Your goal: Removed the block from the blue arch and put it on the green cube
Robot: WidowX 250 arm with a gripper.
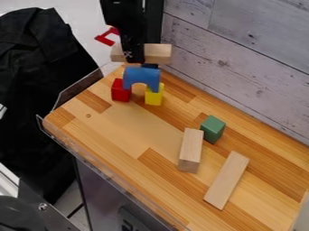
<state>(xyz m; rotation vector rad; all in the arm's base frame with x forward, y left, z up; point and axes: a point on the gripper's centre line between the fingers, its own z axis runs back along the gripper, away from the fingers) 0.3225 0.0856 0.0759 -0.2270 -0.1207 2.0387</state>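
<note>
On the desk, patterned in pale and darker wood: a red block and a yellow block toward the far end, a small gap between — then, nearer, a green cube just beside a thick, pale wooden block, and a flatter wooden plank lying near it.

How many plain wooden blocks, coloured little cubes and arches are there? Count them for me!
Plain wooden blocks: 3 (high light wooden block, thick light wooden block, flat light wooden block)
Coloured cubes: 3 (red cube block, yellow cube block, green cube block)
Arches: 1 (blue arch block)
Total: 7
</note>
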